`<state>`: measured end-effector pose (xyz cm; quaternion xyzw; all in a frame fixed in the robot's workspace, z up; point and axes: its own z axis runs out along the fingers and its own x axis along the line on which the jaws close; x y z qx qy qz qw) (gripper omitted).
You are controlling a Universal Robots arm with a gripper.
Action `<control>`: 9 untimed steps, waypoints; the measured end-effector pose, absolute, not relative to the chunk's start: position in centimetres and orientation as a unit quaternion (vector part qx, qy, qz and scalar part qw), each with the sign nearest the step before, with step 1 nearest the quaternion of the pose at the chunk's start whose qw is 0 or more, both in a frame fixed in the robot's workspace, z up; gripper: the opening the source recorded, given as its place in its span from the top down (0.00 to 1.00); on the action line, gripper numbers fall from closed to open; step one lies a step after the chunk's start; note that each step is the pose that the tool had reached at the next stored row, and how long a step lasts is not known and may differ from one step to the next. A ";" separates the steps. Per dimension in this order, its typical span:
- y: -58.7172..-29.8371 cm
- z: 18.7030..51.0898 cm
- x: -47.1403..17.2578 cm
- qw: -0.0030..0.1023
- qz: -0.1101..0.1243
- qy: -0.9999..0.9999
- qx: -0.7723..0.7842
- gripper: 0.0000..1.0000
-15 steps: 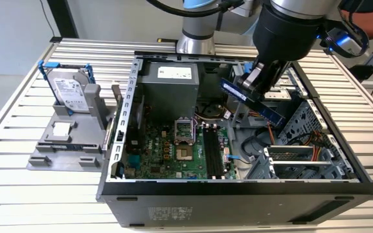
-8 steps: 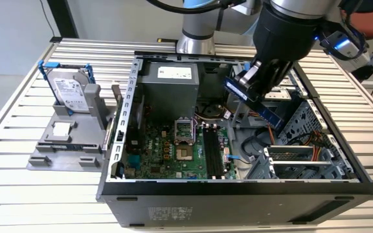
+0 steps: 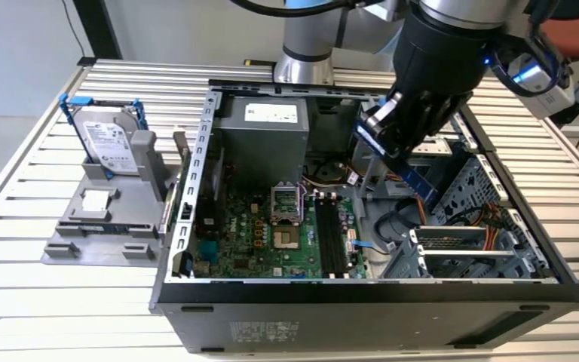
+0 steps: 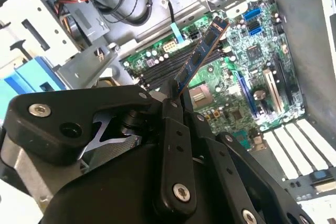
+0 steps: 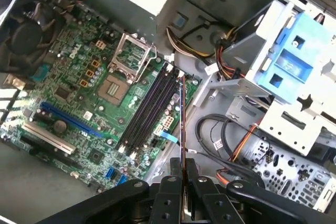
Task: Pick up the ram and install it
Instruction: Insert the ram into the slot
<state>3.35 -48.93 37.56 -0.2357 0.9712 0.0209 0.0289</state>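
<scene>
jaws pinched on the ram, long axis roughly level

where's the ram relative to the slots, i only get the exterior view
observer: in the first wrist view the ram hangs above the motherboard, its far end near the end of the memory slot nearest the drive cage.
operator: how is it held
observer: the gripper pinches it near the middle, edge-on between both fingers.
operator: touching anything
observer: no, in the second wrist view its free length looks clear of the motherboard.
</scene>
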 end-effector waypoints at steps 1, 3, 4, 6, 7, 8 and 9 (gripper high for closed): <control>-48.9 37.6 3.4 0.029 0.021 0.973 -0.228 1.00; -48.9 37.6 3.4 0.029 0.020 0.977 -0.212 1.00; -48.9 37.6 3.4 0.030 0.020 0.978 -0.205 1.00; -48.9 37.6 3.4 0.030 0.019 0.981 -0.189 1.00; -48.9 37.6 3.4 0.030 0.019 0.983 -0.180 1.00; -48.9 37.6 3.4 0.030 0.019 0.984 -0.173 1.00; -48.9 37.6 3.4 0.030 0.019 0.986 -0.165 1.00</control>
